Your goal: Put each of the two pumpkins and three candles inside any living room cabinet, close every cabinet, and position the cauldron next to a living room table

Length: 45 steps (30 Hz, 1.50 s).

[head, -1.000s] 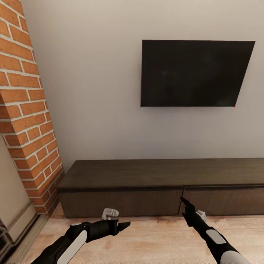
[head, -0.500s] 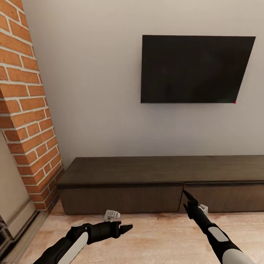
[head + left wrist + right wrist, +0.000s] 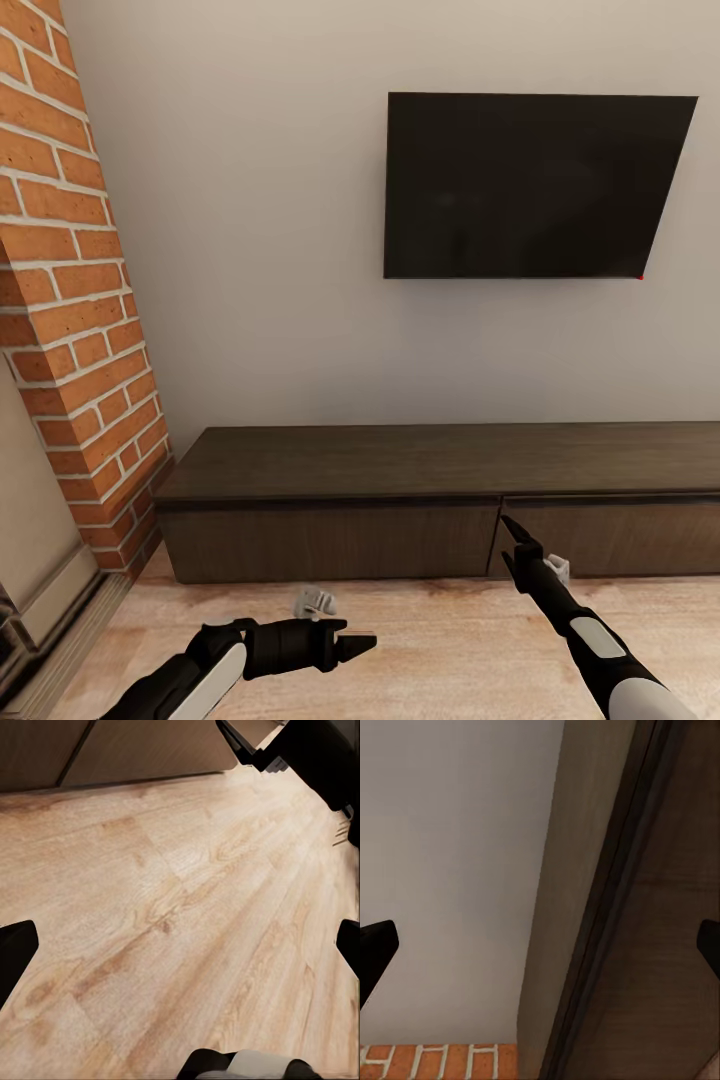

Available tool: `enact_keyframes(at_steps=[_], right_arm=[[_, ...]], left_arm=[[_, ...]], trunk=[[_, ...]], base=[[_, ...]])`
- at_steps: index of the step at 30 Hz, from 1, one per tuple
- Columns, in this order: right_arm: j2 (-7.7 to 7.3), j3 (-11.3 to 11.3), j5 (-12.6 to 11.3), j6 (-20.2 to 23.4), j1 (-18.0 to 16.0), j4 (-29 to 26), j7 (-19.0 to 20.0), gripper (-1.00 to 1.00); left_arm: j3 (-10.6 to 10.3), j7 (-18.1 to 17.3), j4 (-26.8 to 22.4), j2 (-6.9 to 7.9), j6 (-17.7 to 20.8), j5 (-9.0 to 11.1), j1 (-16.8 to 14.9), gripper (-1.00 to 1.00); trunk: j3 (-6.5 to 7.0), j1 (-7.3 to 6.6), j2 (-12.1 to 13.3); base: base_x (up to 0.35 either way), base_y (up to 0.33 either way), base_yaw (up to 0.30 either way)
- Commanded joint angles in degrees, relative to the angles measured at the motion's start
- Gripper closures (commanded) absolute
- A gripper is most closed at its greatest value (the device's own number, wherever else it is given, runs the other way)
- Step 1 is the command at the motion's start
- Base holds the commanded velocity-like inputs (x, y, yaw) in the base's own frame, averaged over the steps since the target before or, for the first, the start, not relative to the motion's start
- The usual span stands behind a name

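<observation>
I'm facing the cabinet (image 3: 440, 500) — it's sitting shut against the wall under the television (image 3: 535, 185). My right gripper (image 3: 519, 538), fingers spread, is pointing at its drawer front; the left gripper (image 3: 352, 645) — also spread — is hovering over the floor (image 3: 440, 640).

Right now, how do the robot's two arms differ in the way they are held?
The left gripper lies low and level over the wooden floor, pointing sideways toward the right arm. The right gripper is raised and points up at the cabinet, near the seam between its two drawer fronts. Both grippers are open and hold nothing.
</observation>
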Motion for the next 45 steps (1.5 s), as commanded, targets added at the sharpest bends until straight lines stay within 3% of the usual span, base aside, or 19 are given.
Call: enact_keyframes(at_steps=[1,9,23,32,45], right_arm=[[-0.02,-0.19,-0.41,0.57,-0.04,0.04,0.38,-1.0],[-0.56,-0.22,-0.72,0.86,-0.04,0.12,1.58,-1.0],[-0.96,-0.43,-1.0,0.91,-0.04,0.16,1.73,-1.0],[-0.96,-0.78,-1.1,0.91,-0.04,0.24,1.61,-1.0],[-1.05,-0.92,-1.13,0.91,-0.04,0.25,1.58,-1.0]], left_arm=[[-0.31,-0.02,-0.22,0.05,0.48,0.6,-0.06,-1.0],[-0.98,-1.53,-1.83,0.13,0.76,0.63,0.0,-1.0],[-1.46,-2.65,-2.16,0.14,1.82,0.59,0.01,-1.0],[-1.5,-2.86,-2.1,0.14,1.84,0.6,0.01,-1.0],[-1.5,-3.02,-2.16,0.14,1.85,0.6,0.01,-1.0]], trunk=[[-0.06,-0.01,-0.03],[-0.06,-0.01,-0.03],[-0.06,-0.01,-0.03],[-0.06,-0.01,-0.03],[-2.39,2.84,-5.24]], base=[[0.0,0.0,0.0],[0.033,0.0,0.0],[0.281,0.0,0.0],[0.077,0.0,0.0],[0.004,0.0,0.0]])
